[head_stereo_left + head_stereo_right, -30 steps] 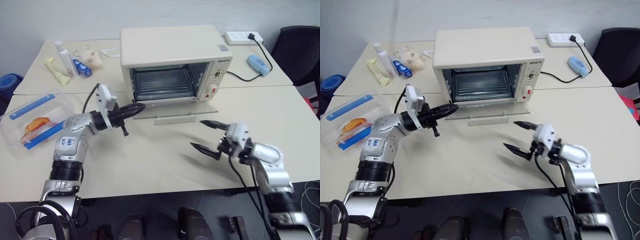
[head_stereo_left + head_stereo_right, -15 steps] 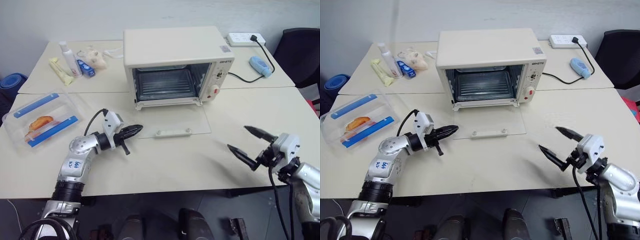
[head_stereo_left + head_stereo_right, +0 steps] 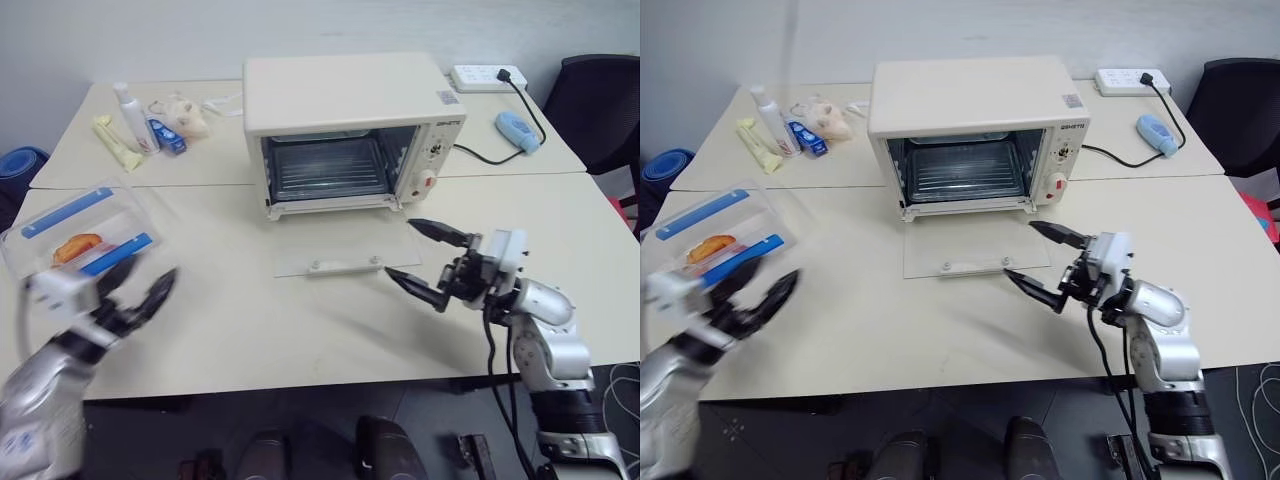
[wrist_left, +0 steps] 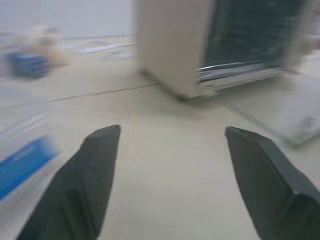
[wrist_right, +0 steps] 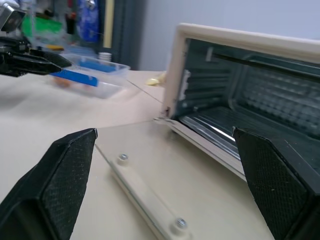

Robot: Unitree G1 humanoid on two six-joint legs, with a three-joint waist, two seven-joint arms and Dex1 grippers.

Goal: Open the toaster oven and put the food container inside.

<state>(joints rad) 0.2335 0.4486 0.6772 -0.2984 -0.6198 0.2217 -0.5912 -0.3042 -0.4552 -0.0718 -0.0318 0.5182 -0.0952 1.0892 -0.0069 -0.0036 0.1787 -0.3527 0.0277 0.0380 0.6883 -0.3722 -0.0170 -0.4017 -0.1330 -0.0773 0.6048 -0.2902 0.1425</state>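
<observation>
Already toaster oven door lies flat, cavity clear. Food container sits at table's left edge. Left gripper beside it, jaws apart, empty; right gripper spread over door. Risk: clumsy left grab shoves container off edge; right fingers snag door.

A: Where is the toaster oven?
B: Middle of the table, its glass door down flat on the top, wire rack visible inside.
A: And the food container?
B: Far left, lid w/ blue clips, orange food inside.
A: End effectors?
B: Right end effector spread wide, near door's front edge. Left end effector blurred, fingers apart, just beside the container.
</observation>
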